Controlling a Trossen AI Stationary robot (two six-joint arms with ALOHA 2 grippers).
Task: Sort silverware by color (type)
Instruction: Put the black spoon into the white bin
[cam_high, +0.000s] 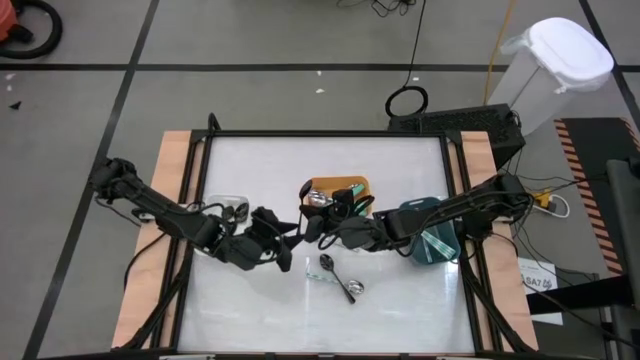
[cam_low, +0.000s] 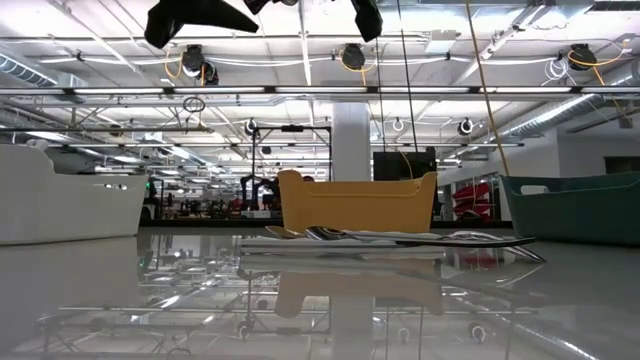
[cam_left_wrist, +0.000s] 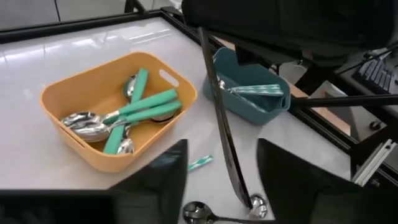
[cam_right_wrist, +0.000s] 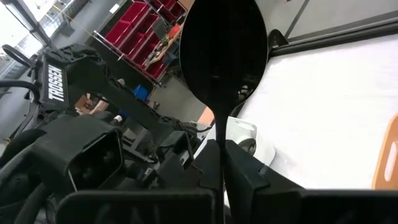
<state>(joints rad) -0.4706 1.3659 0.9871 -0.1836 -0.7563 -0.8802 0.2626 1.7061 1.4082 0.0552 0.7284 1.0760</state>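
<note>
R gripper (cam_right_wrist: 219, 163) is pinched on a black spoon (cam_right_wrist: 222, 50), bowl up, handle between its fingers, w/ the L arm just beyond it. L gripper (cam_left_wrist: 221, 180) is spread; a long dark utensil (cam_left_wrist: 222, 130) slants across the gap. Just under it on the bench (cam_high: 250, 310) lie a loose black spoon and a silver one (cam_high: 340, 277). Past the L gripper sits the orange bin (cam_left_wrist: 74, 140) w/ teal-handled spoons (cam_left_wrist: 127, 115) piled inside. Beside that, farther off, is the dark teal bin (cam_left_wrist: 261, 112) w/ more utensils. White bin (cam_high: 228, 200) is near the L arm.
</note>
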